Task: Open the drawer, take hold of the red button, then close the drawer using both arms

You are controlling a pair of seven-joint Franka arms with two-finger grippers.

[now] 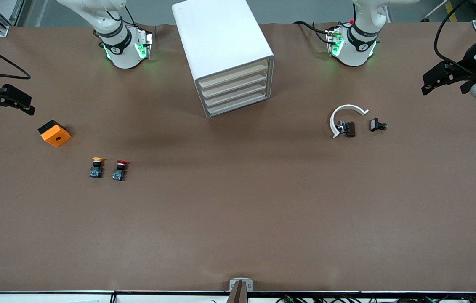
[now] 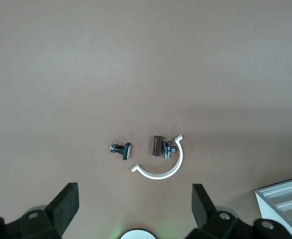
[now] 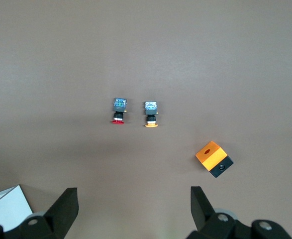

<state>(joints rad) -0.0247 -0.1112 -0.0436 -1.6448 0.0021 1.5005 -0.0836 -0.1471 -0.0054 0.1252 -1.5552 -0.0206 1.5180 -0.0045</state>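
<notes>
Showing cabinet (image 1: 225,54), 4 drawers (image 1: 235,91) closed; red button (image 1: 119,169) on tabletop (image 1: 238,210) beside yellow button (image 1: 97,167); left end effector (image 1: 440,82) and right end effector (image 1: 8,101) released, waiting at tabletop ends.

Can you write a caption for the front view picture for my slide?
Both arms wait, left gripper and right gripper open, cabinet shut, red button beside yellow button.

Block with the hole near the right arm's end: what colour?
Orange block on a black base, clearest in the right wrist view.
</notes>
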